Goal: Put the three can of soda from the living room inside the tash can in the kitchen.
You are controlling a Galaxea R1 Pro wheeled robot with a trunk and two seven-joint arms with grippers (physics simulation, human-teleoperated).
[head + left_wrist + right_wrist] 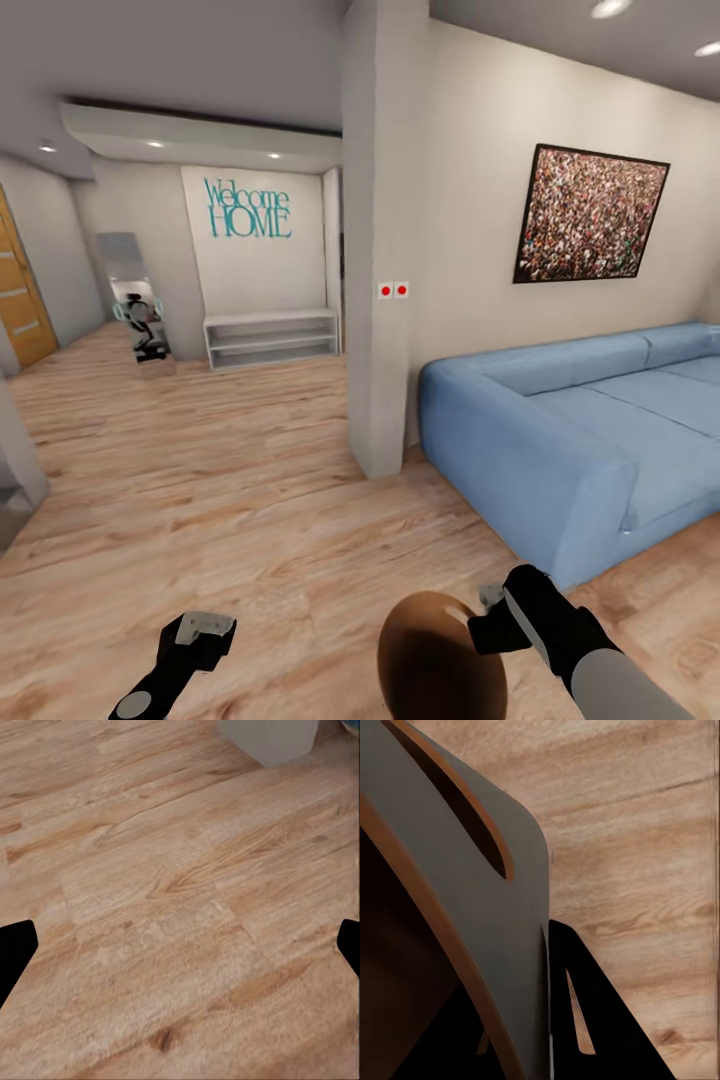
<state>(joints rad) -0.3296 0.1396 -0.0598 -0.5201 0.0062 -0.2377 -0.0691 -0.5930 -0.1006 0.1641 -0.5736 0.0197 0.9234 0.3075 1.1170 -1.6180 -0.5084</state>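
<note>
Tash can [440, 660] | clamped at its rim in my right gripper [487, 622] | left gripper [200, 632] spread, empty | sofa [580, 430] beside | cans not sighted; I judge loading undone

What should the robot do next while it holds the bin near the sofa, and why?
Probably drive on to look for the cans, keeping the right gripper shut on the trash can. Its wall sits between the fingers in the right wrist view, no soda cans appear, and the left gripper hangs open above the wood floor.
</note>
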